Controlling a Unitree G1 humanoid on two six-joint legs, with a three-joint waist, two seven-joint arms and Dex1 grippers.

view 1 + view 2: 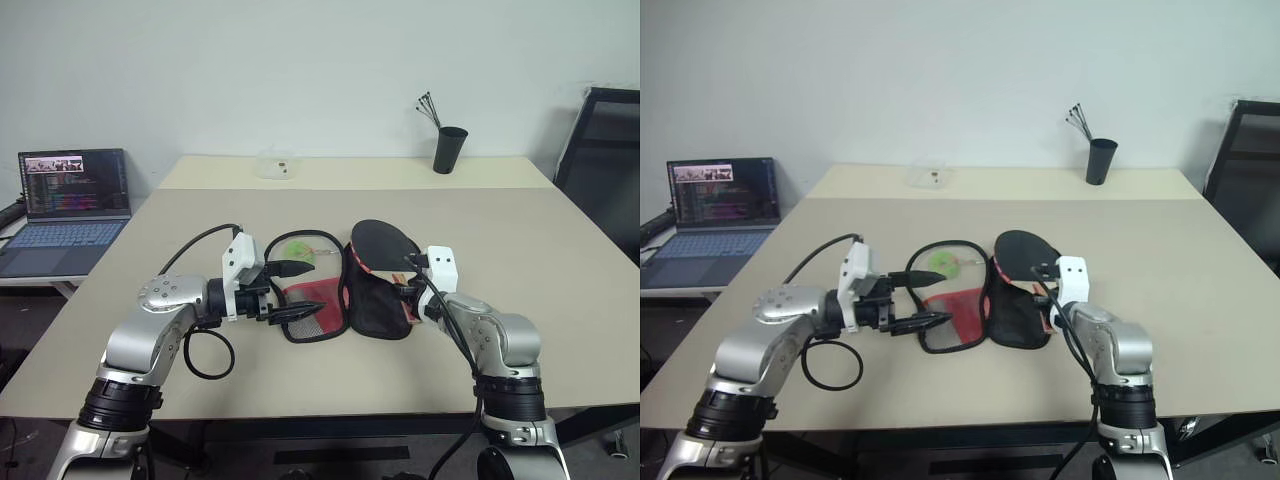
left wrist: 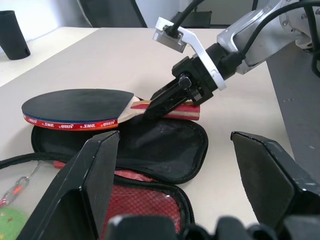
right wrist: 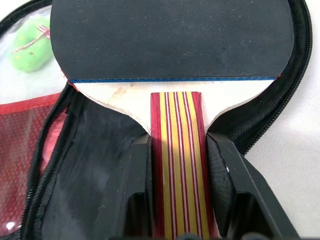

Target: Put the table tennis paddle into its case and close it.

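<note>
Near the middle of the left eye view, the right gripper (image 2: 165, 102) is clenched on the striped wooden handle of the table tennis paddle (image 1: 383, 242); in the right wrist view its two black fingers (image 3: 137, 190) press against either side of that handle. The paddle's black face points away from the gripper, toward the top of the frame, and hangs over the black half of the case (image 1: 375, 300), which lies unzipped and spread flat on the beige table (image 1: 560, 280) at lower centre. In the left wrist view the blade sits just above the black lining, its red edge facing the camera; whether it touches the fabric I cannot tell. The other half of the case, left of the black one, shows a red mesh pocket (image 1: 318, 305) and a clear panel with a small green object (image 1: 297, 250) behind it. The left gripper (image 1: 300, 290) is at centre left, fingers spread wide and grasping nothing, their tips in front of the middle of the mesh half.
</note>
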